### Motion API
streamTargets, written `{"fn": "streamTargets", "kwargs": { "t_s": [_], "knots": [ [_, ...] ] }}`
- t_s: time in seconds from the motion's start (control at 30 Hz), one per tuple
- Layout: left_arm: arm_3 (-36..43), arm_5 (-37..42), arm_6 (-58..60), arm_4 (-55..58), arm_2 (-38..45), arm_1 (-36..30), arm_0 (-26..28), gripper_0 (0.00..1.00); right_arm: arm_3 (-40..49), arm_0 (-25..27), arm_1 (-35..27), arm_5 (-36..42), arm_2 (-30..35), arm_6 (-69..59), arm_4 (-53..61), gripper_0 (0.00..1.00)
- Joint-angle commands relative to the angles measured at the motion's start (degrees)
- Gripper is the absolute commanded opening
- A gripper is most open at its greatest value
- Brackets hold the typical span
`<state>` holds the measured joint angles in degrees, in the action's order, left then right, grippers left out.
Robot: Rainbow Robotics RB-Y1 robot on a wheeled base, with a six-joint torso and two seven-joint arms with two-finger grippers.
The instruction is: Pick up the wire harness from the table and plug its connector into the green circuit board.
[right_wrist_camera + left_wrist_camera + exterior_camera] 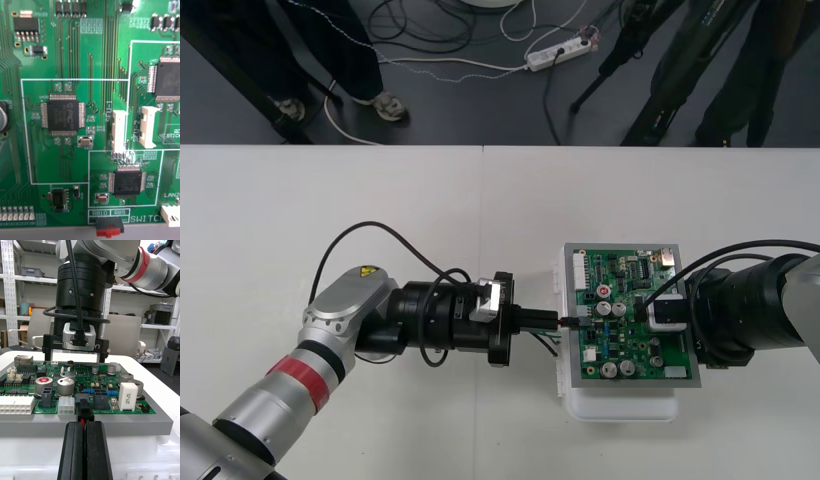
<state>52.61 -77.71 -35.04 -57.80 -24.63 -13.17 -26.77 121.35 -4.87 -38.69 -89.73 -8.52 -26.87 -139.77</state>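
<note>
We see the left gripper [83,424] with its black fingers [71,450] clamped on the small wire harness [81,420], its little black plug [85,412] touching the green circuit board's [620,270] left edge. The right gripper [662,312] is down at the board's right edge; it is open and holds nothing.

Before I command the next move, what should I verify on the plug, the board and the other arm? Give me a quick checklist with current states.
1. Grip: left end effector shut on the black plug: ok.
2. Plug position: at the edge of the green circuit board, in line with the left end effector: ok.
3. Plug fully seated in the board: cannot tell.
4. Clearance: right end effector is down at the board's right edge, apart from the plug: ok.
5. Support: board sits level on its white base: ok.
</note>
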Motion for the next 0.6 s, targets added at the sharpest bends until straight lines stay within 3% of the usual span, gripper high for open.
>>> {"fn": "streamTargets", "kwargs": {
  "t_s": [0.03,0.6],
  "knots": [
    [0.5,2.6,1.1,-0.4,-1.4,2.7,-2.3,0.0,1.5,0.7,0.5,-0.3,-0.9,1.8,-0.4,1.0],
    [0.5,3.4,0.9,-0.6,-1.9,3.9,-2.3,0.0,1.4,0.7,0.5,-0.3,-0.9,1.9,-0.5,1.0]
  ]
}}
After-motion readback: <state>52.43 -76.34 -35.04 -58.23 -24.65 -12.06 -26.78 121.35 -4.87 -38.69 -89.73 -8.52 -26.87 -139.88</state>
